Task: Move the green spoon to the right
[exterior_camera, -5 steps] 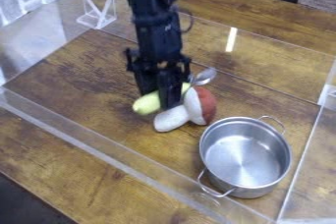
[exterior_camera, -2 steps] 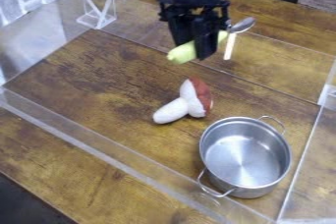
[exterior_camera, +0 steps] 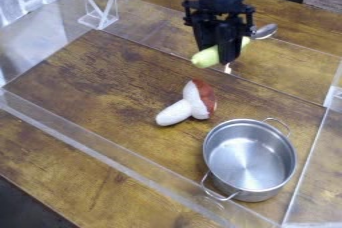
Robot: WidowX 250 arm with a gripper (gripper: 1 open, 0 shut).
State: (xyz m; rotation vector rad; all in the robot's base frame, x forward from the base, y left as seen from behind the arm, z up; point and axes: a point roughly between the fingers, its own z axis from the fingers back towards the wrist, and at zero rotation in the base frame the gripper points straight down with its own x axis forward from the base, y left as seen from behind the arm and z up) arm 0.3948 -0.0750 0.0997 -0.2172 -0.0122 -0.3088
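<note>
Green spoon (exterior_camera: 221, 48): thick matte handle, shiny bowl | gripper (exterior_camera: 218, 44): clamped on handle

The brown worktop (exterior_camera: 94, 87) is grained, matt wood. The round steel pot (exterior_camera: 249, 158) is polished, mirror-bright metal. The yellow-green spoon (exterior_camera: 225, 47) has a smooth, probably plastic handle and shiny silver bowl. The white-and-red mushroom toy (exterior_camera: 187, 105) looks matt.

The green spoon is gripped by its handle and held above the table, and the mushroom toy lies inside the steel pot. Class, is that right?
Not quite. The camera view shows the mushroom toy lying on the wooden table beside the steel pot, not inside it. The rest stands: the gripper holds the green spoon by its handle above the table.
</note>
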